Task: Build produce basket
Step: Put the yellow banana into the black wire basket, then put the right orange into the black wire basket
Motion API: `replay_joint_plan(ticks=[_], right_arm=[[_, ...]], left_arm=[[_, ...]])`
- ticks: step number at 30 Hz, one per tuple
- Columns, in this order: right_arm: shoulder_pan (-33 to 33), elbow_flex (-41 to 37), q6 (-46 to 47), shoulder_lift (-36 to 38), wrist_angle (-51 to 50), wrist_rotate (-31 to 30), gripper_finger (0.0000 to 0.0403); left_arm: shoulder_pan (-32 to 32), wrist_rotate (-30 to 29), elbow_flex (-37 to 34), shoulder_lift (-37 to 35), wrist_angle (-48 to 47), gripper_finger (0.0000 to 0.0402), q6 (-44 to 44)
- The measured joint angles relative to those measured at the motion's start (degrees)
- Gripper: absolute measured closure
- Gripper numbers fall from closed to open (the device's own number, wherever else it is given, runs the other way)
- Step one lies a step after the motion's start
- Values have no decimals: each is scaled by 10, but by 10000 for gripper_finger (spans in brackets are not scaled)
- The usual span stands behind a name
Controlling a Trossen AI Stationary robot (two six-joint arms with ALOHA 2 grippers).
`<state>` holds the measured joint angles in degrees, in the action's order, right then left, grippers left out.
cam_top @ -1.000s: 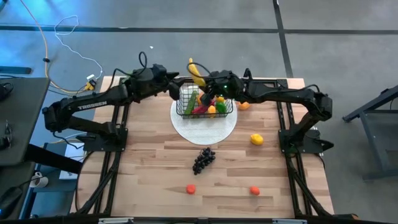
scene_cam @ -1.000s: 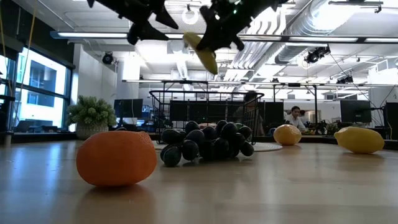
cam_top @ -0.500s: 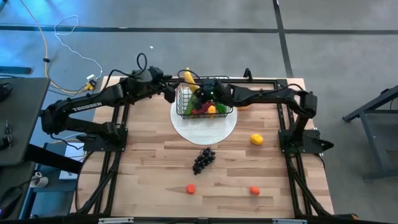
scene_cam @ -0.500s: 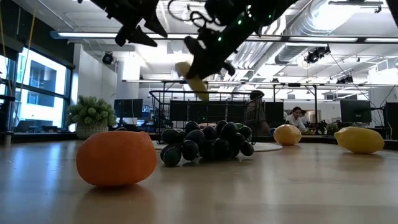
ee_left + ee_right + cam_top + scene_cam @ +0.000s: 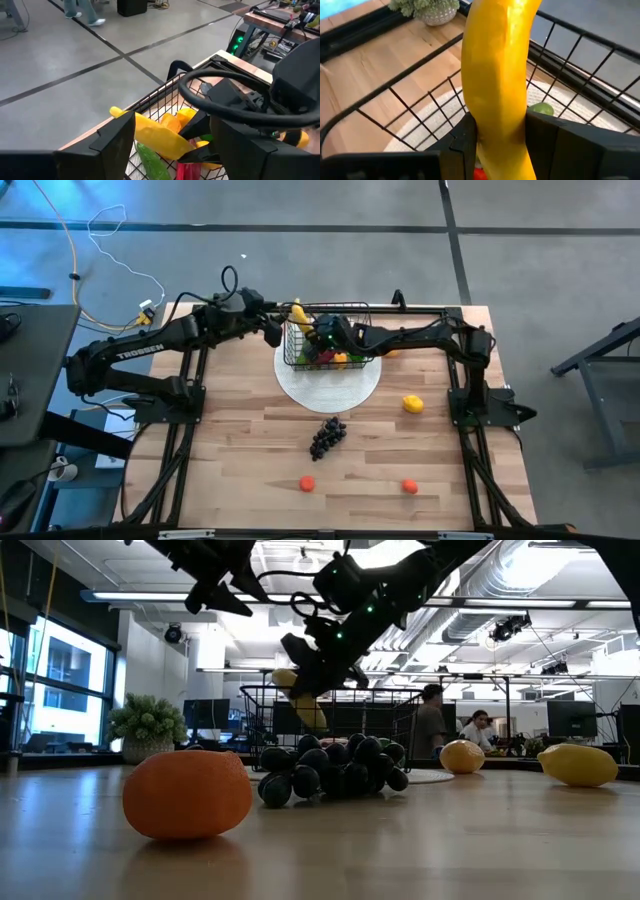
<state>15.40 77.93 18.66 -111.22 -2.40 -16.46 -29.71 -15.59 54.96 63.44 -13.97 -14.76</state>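
Observation:
The black wire basket (image 5: 366, 330) stands on a round white plate (image 5: 330, 388) at the table's far middle, with several toy vegetables in it. My right gripper (image 5: 322, 330) reaches over the basket from the right, shut on a yellow banana (image 5: 297, 313) at the basket's far left corner. The banana also shows in the low view (image 5: 300, 705), the left wrist view (image 5: 155, 136) and the right wrist view (image 5: 500, 75). My left gripper (image 5: 272, 330) is open and empty, hanging just left of the basket. My right gripper pinches the banana's two sides (image 5: 495, 135) between its two fingers, which lie across it partway along its length. The fingers come from the table's right, slanting down. The banana is tilted, its lower end (image 5: 308, 720) below rim height. I cannot tell whether it touches the wire.
A dark grape bunch (image 5: 327, 436) lies nearer than the plate, a lemon (image 5: 412, 404) to its right, and two small oranges (image 5: 307, 483) (image 5: 409, 486) near the front edge. A grey-green leafy bunch (image 5: 147, 725) stands in a pot beyond the basket.
My right gripper has gone toward the table's left edge and down with the banana, from above the basket to its far left corner. The banana's lower end has sunk from well above the rim to below it. My left gripper has drawn back a little toward the left.

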Motion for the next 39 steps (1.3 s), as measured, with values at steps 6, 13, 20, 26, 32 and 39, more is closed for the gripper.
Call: replay_joint_plan(ticks=[6,13,20,26,32,39], right_arm=[[7,0,65,-1,3,-16,266],[11,0,69,-1,10,-10,261],[12,0,74,-1,19,-11,217],[25,0,111,-1,18,-3,182],[34,0,140,5,11,68,179],[36,0,136,75,-38,68,179]], left_arm=[[0,0,0,0,0,156,0],[0,0,0,0,0,156,0],[0,0,0,0,0,156,0],[0,0,0,0,0,156,0],[0,0,0,0,0,156,0],[1,0,0,-10,-22,156,45]])
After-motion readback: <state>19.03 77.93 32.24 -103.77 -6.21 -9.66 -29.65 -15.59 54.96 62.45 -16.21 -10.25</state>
